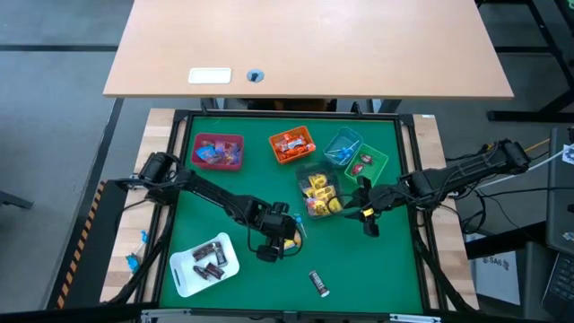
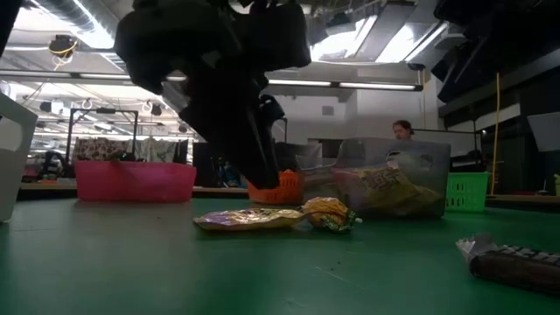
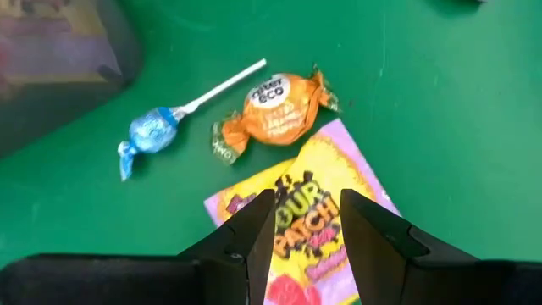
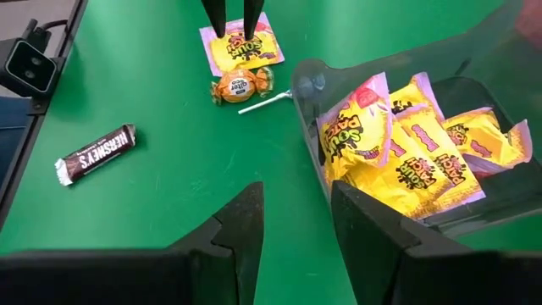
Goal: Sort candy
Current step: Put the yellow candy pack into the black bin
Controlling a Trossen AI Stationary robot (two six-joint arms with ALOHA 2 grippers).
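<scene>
A yellow-and-purple Sour Patch packet [image 3: 309,212] lies flat on the green mat, with an orange wrapped sweet [image 3: 275,110] and a blue lollipop [image 3: 152,131] beside it. My left gripper [image 3: 306,199] hangs open just over the packet, pointing steeply down, with a finger on either side of its middle. I see no touch between them. My right gripper [image 4: 296,191] stands open above the mat next to the clear bin [image 1: 320,193], with nothing between its fingers. A brown Hershey's bar [image 4: 95,154] lies alone near the table's front.
Pink [image 1: 218,151], orange [image 1: 291,145], blue [image 1: 343,148] and green [image 1: 366,164] bins stand along the far side. The clear bin holds several yellow packets [image 4: 406,144]. A white tray [image 1: 184,278] with dark brown sweets sits at the front left.
</scene>
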